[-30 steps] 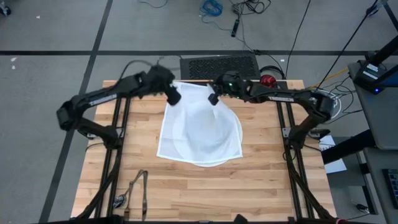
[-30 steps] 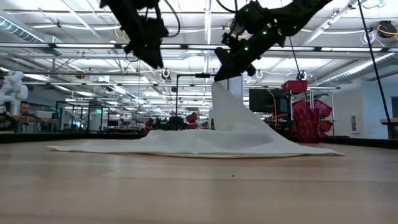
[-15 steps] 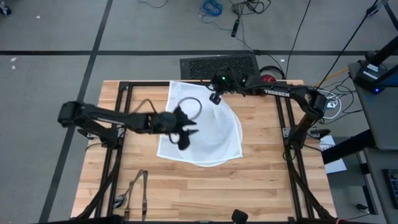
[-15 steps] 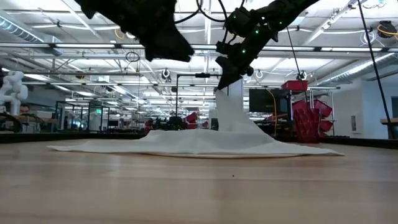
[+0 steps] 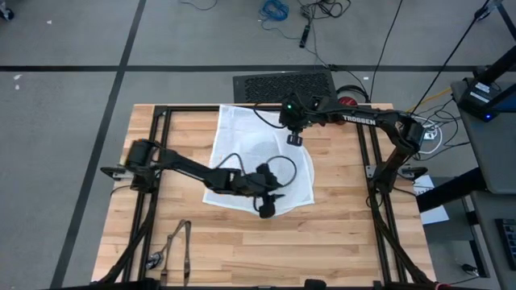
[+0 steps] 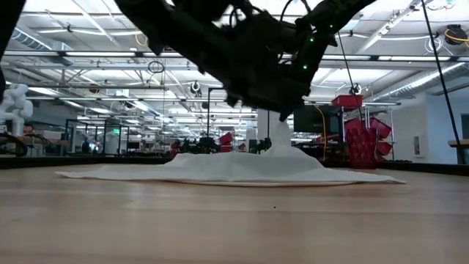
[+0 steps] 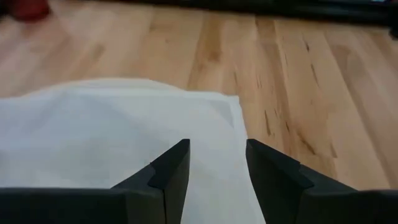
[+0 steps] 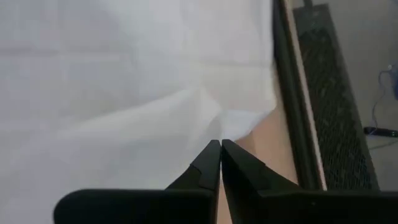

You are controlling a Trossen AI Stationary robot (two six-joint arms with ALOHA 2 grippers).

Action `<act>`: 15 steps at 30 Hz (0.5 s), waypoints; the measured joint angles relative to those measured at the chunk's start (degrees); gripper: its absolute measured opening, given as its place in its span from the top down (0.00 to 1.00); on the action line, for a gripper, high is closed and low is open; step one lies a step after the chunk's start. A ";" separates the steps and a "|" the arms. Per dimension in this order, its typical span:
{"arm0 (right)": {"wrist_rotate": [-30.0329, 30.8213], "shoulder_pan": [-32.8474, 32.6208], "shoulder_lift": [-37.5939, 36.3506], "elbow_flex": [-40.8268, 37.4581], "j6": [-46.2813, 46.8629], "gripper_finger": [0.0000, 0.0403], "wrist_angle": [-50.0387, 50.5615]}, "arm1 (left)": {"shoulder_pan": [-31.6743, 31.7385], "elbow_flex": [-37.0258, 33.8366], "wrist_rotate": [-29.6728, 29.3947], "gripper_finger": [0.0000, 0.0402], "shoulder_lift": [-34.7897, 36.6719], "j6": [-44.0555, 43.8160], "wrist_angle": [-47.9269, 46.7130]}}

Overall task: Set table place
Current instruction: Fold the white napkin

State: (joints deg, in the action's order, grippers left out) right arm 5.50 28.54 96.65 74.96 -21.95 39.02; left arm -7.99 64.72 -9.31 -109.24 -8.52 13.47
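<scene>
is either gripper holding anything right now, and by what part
The right gripper pinches the white napkin at a raised fold near its far edge. The left gripper holds nothing.

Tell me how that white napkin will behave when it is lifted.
Probably floppy: the napkin hangs in a peak from the right gripper, its jaws shut on it. Likely light, since one pinch raises it. It may drag across the table.

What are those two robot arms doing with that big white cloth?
The white cloth napkin lies spread on the light wooden table, draped over something round. The right gripper is pinched shut on the napkin near its far edge, holding a fold up in a peak. The left gripper hovers open over the napkin's near right corner, holding nothing. A small red cup waits at the table's far edge.
</scene>
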 joint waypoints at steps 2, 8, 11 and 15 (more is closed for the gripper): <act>-1.41 0.00 -0.44 0.00 -0.37 1.00 2.23 | 0.00 3.49 0.73 0.64 -3.65 0.55 0.02; -2.91 0.00 -3.23 0.00 -1.08 1.00 7.08 | 0.02 13.28 0.81 0.64 -11.95 1.47 0.29; -3.23 0.00 -4.39 0.00 -1.05 1.00 7.53 | 0.02 18.15 0.86 0.64 -16.22 1.43 0.30; -5.74 0.00 -4.93 0.00 -0.32 1.00 7.64 | 0.02 23.69 0.88 0.64 -21.36 1.31 -1.01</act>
State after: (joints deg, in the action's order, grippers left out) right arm -0.24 28.53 91.72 74.96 -22.26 46.67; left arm -7.97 88.40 -8.43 -130.60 -7.20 12.46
